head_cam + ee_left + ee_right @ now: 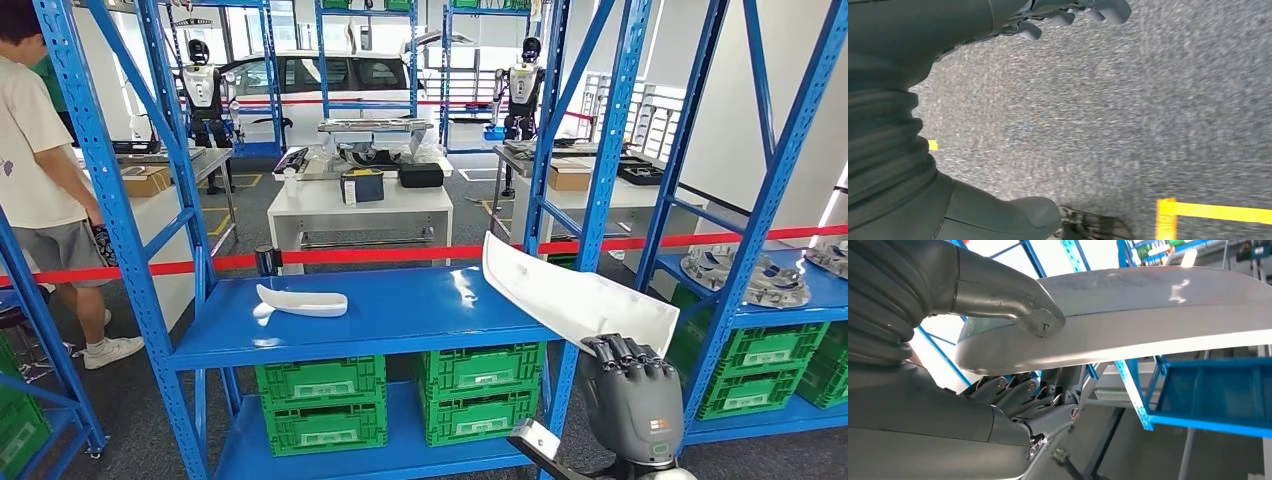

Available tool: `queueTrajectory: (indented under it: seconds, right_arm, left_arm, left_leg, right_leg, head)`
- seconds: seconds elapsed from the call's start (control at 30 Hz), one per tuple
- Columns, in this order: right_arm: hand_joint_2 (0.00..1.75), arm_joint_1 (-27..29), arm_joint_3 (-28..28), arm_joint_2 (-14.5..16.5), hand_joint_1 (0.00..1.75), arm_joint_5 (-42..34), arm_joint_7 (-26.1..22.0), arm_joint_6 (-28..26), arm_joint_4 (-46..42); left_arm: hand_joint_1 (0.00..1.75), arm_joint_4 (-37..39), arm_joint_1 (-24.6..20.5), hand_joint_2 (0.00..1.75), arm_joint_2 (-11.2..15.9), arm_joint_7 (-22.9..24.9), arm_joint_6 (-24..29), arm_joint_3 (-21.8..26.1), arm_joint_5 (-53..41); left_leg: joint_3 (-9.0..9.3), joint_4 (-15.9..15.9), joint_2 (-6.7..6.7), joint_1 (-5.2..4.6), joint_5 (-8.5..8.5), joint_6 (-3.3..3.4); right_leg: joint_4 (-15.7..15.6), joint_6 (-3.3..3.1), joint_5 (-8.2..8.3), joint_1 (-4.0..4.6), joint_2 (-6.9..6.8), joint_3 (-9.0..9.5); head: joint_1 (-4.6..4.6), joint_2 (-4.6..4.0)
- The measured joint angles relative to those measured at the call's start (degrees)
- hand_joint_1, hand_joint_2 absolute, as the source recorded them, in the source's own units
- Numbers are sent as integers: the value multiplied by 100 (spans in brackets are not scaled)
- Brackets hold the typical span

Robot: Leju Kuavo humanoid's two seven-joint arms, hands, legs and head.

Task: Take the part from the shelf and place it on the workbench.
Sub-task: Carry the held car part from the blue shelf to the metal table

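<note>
My right hand (630,385) grips one end of a long white curved panel part (570,292), lifted clear of the blue shelf (400,320) and slanting up to the left. In the right wrist view the thumb (1013,300) presses on top of the part (1148,315) with the fingers (1023,395) underneath. A second, smaller white part (300,301) lies on the left of the blue shelf board. My left hand (948,210) hangs over the grey floor with its fingers (1068,12) apart and nothing in it.
Blue rack uprights (590,200) stand close to the held part. Green crates (400,395) fill the lower shelf. A person (40,160) stands at the left behind red tape (380,256). White tables (360,205), two other robots and a white car are beyond.
</note>
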Motion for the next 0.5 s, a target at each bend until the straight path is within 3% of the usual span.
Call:
queueTrajectory:
  seconds: [0.03, 0.07, 0.1, 0.13, 0.2, 0.23, 0.3, 0.33, 0.4, 0.47, 0.5]
  right_arm:
    - [175, -1, 0, 9, 147, 0, 0, 1, 19]
    - [175, -6, 0, 18, 147, 0, 0, 2, 33]
    - [175, -17, 0, 26, 147, 0, 1, 0, 42]
    - [175, -36, 1, 33, 147, 1, 1, -2, 45]
    - [175, -67, 2, 48, 147, 2, 5, -11, 46]
    - [175, -76, 2, 54, 147, 2, 6, -15, 49]
    - [175, -79, 2, 64, 147, 3, 8, -17, 56]
    - [175, -79, 2, 74, 147, 4, 6, -19, 60]
    - [175, -76, 2, 94, 147, 3, 7, -23, 63]
    - [175, -59, 2, 100, 147, 2, 16, -27, 63]
    - [175, -46, 2, 100, 147, 3, 21, -27, 63]
  left_arm:
    - [0, 2, 7, 175, 0, -1, -1, 0, -6]
    - [0, 4, 12, 175, 0, 0, -2, 0, -10]
    - [0, 6, 15, 175, 0, 1, -3, 0, -14]
    - [0, 8, 15, 175, -1, 2, -5, 0, -19]
    - [0, 8, 14, 175, -2, 4, -10, 0, -32]
    - [0, 9, 14, 175, -2, 5, -11, 0, -39]
    - [0, 11, 22, 175, 1, 11, -11, 0, -48]
    - [0, 13, 27, 175, 4, 19, -11, 0, -53]
    - [0, 16, 32, 175, 9, 32, -17, -1, -74]
    - [0, 19, 31, 175, 8, 33, -38, -2, -97]
    - [0, 20, 31, 175, 7, 27, -49, -2, -107]
  left_leg:
    - [-89, 20, 0, -2, 54, -8]
    - [-175, 46, -1, -1, 102, -20]
    - [-251, 77, -2, -1, 142, -36]
    - [-318, 111, -3, -6, 178, -58]
    - [-388, 153, -4, -13, 246, -123]
    - [-399, 154, -4, -12, 284, -160]
    - [-421, 147, -8, -2, 335, -241]
    - [-463, 200, -14, 5, 259, -279]
    - [-615, 595, -24, 26, -170, -344]
    - [-779, 1282, -25, 42, -656, -393]
    - [-808, 1555, -25, 47, -753, -409]
  right_leg:
    - [70, -4, 68, 1, 1, 74]
    - [-79, -14, 210, 2, 1, 261]
    - [-401, -30, 335, 3, 1, 539]
    - [-817, -55, 360, 12, 1, 848]
    - [-1405, -124, 284, 43, 3, 1236]
    - [-1515, -162, 240, 64, 8, 1281]
    - [-1546, -248, 320, 62, 8, 1226]
    - [-1555, -294, 382, 53, 3, 1184]
    - [-1576, -363, 515, 33, -11, 1065]
    - [-1572, -385, 635, 35, -11, 911]
    - [-1569, -381, 693, 37, -11, 833]
  head:
    - [1, 0]
    - [1, 0]
    - [1, 0]
    - [1, 0]
    - [-2, 1]
    - [-5, 1]
    - [-8, -1]
    - [-11, -1]
    - [-18, -1]
    - [-26, 0]
    - [-28, 0]
